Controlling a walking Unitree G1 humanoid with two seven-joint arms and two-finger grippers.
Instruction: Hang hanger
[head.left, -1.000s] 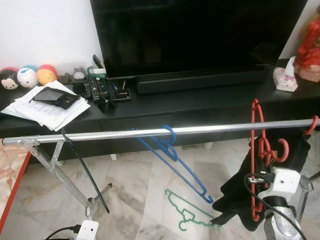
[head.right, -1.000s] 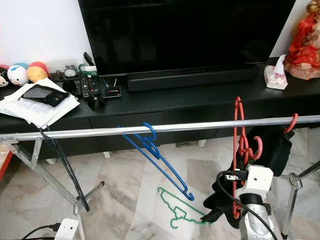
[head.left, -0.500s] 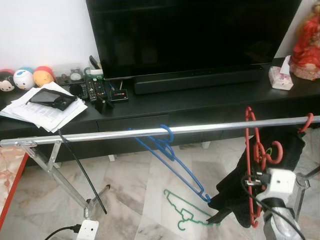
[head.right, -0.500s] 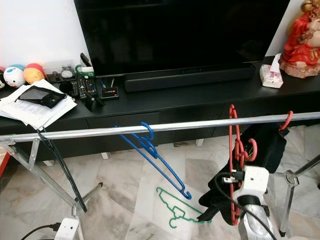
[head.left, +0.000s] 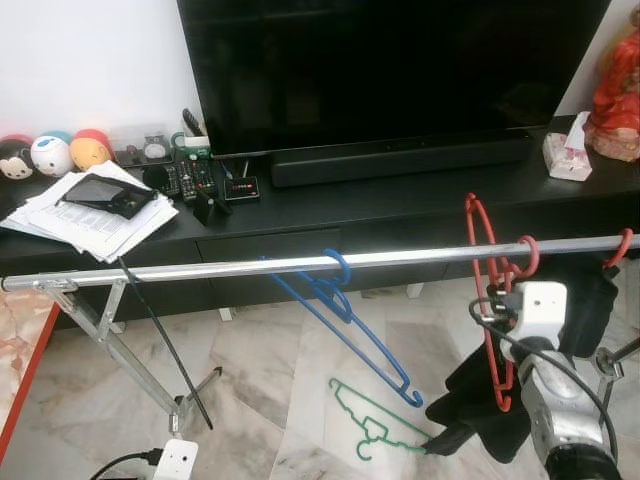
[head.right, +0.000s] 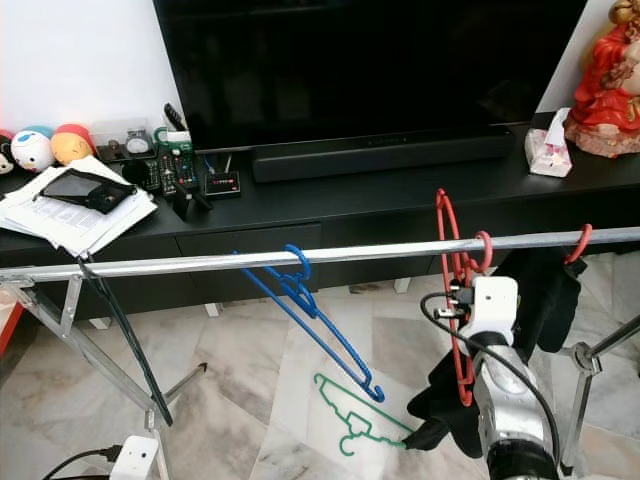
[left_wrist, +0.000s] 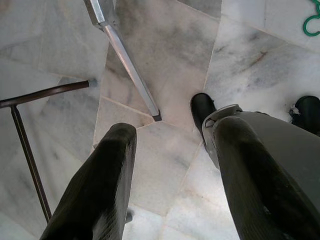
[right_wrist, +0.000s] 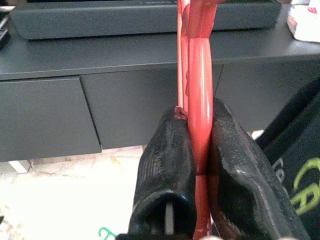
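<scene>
A red hanger (head.left: 487, 300) stands nearly upright against the silver rail (head.left: 250, 266). Its hook (head.left: 527, 254) curls over the rail, just above my right wrist's white camera box (head.left: 540, 306). The right wrist view shows my right gripper (right_wrist: 196, 114) shut on the hanger's red bar (right_wrist: 199, 75). On the rail's middle hangs a blue hanger (head.left: 340, 300). A green hanger (head.left: 375, 420) lies on the marble floor below. My left gripper (left_wrist: 172, 129) hangs open above the floor, with nothing between its fingers.
A black garment (head.left: 590, 300) hangs from a red hook (head.left: 622, 247) at the rail's right end. A thin black hanger (head.left: 160, 340) hangs near the left end, by the rack's legs (head.left: 120, 350). Behind stands a black TV console (head.left: 400, 205). The white box at the lower left is my left wrist's camera box.
My right gripper has carried the red hanger left along the rail. Its hook, which hung below the rail before, now curls over it.
</scene>
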